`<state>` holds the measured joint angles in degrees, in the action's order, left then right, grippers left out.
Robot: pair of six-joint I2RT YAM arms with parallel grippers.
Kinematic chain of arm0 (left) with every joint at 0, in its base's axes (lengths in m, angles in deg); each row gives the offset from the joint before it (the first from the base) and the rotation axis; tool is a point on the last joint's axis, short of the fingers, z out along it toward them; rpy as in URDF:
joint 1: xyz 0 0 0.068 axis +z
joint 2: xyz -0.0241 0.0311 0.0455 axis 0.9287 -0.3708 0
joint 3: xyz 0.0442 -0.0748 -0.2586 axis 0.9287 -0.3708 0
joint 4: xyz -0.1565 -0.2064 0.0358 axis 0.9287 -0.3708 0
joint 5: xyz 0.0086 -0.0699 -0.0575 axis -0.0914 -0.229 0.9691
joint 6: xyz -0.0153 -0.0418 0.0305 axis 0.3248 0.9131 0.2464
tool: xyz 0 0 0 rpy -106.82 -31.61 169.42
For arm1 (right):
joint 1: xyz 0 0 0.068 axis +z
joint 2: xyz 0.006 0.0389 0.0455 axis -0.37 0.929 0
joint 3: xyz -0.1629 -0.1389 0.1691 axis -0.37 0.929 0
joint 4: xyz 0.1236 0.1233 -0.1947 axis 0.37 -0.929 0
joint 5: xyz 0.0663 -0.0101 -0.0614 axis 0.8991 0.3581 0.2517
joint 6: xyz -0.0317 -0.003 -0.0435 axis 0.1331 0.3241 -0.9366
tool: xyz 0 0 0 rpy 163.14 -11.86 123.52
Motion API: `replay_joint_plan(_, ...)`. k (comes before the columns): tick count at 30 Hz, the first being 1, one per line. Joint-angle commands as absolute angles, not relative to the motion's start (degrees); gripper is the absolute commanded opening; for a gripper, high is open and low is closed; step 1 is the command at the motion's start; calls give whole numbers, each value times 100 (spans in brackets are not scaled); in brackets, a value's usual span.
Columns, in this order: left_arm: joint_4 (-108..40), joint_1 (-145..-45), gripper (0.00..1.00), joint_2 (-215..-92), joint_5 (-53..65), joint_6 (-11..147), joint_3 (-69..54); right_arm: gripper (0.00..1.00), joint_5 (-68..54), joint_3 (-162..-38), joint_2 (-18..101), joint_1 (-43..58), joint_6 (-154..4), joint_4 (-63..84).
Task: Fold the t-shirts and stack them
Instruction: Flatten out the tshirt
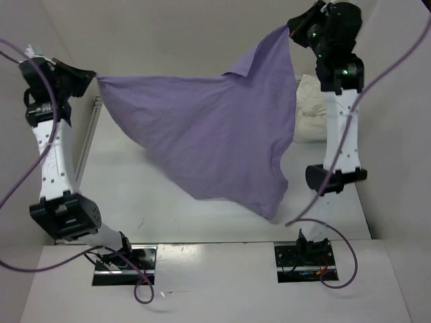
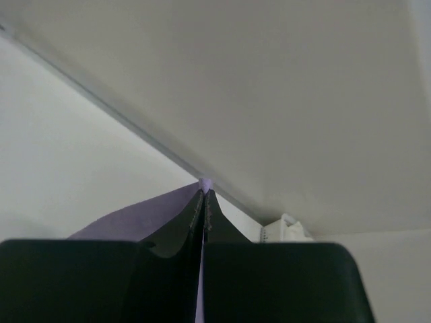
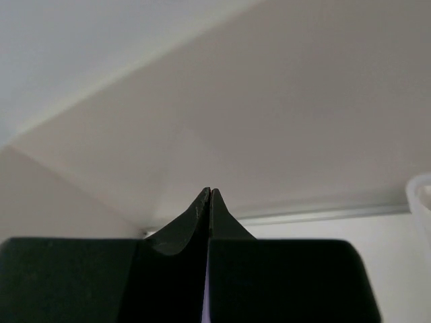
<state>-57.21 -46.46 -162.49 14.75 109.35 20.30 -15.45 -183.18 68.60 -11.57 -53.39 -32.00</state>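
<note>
The lavender purple t-shirt (image 1: 215,134) hangs in the air, stretched between both grippers, its lower corner drooping toward the table at the front. My left gripper (image 1: 94,76) is shut on its left corner; purple cloth (image 2: 135,219) shows beside and between the shut fingers (image 2: 192,222). My right gripper (image 1: 291,28) is shut on its top right corner, held higher; a thin purple strip (image 3: 206,306) shows between its fingers (image 3: 195,215). The cream white t-shirt (image 1: 308,111) lies crumpled at the back right behind the right arm. The green shirt is out of view.
The white table (image 1: 135,195) lies under the hanging shirt. A white mesh basket with cloth (image 2: 286,229) shows far off in the left wrist view. A basket rim (image 3: 421,202) shows at the right edge of the right wrist view. Walls stand close on all sides.
</note>
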Motion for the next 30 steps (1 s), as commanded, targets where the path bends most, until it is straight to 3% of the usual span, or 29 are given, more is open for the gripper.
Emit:
replay_joint_plan(1,-5114,-5100,0,-17005,1116,10849,2234,0,-861,-18491,7845,-1828,-5108,-2947)
replay_joint_plan(6,-4982,-5277,0,-17859,1186,10981,2912,0,-861,-18877,8241,-1829,-4704,-2498)
replay_joint_plan(14,-5122,-4961,0,-18001,1379,11192,4810,0,-694,-18878,7285,-1882,-4018,-776)
replay_joint_plan(19,-4982,-4714,0,-17667,1432,11245,4864,0,-703,-18545,6669,-1882,-4175,-878)
replay_joint_plan(22,-4747,-4662,0,-17377,1432,11035,4286,0,-423,-18211,6607,-1882,-4386,-1509)
replay_joint_plan(23,-4510,-4662,0,-16654,1432,10764,2805,0,-282,-15791,5719,-1882,-4805,-1774)
replay_joint_plan(26,-4454,-4662,0,-16078,1248,10534,1443,0,-596,-13141,4467,-1882,-5063,-1127)
replay_joint_plan(30,-4507,-4662,0,-15444,1028,10314,-157,0,-607,-10893,3665,-1882,-5116,-1188)
